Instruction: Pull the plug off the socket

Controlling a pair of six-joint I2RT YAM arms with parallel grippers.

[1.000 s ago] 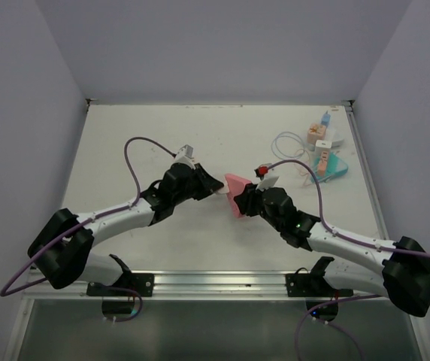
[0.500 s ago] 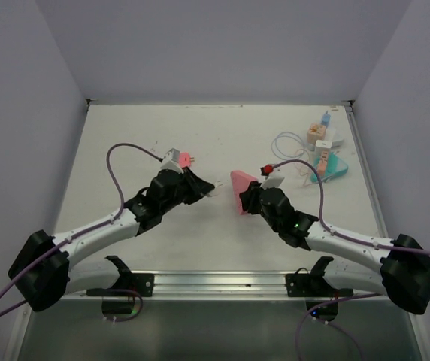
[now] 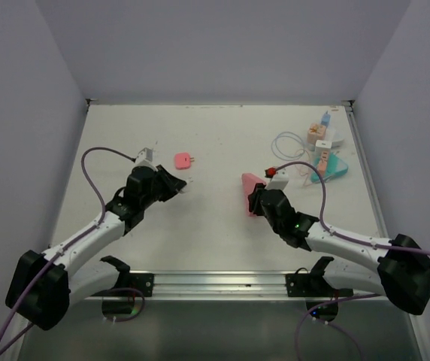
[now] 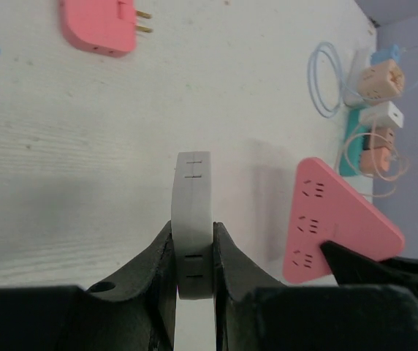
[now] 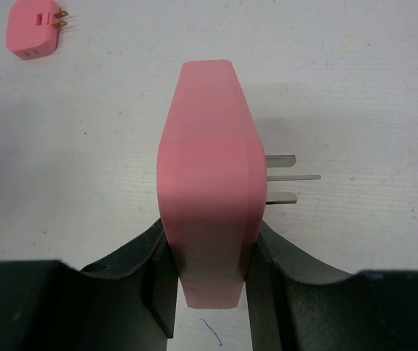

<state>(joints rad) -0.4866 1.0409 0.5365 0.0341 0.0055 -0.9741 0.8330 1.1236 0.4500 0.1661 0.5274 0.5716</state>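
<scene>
Closest in, my left pincer [image 4: 193,240] is clamped tight on the white plug [image 4: 193,194]. Its flat body stands on edge and pokes out ahead of my fingertips. My right pincer [image 5: 209,241] has the same kind of grip, squeezed onto the pink triangular socket [image 5: 205,146], seen edge-on. Its three metal prongs [image 5: 293,177] stick out to that pincer's right. Plug and socket are well apart, with open table [image 3: 222,135] between them. From my left pincer, the socket sits off to the right, its slotted face showing. Further ahead and to the left of that pincer, a small pink adaptor [image 4: 99,25] lies flat. Farthest out, beyond my right pincer, there's a teal power strip [image 3: 328,167] carrying plugs, with a looped cable [image 3: 286,143] just beside it.
</scene>
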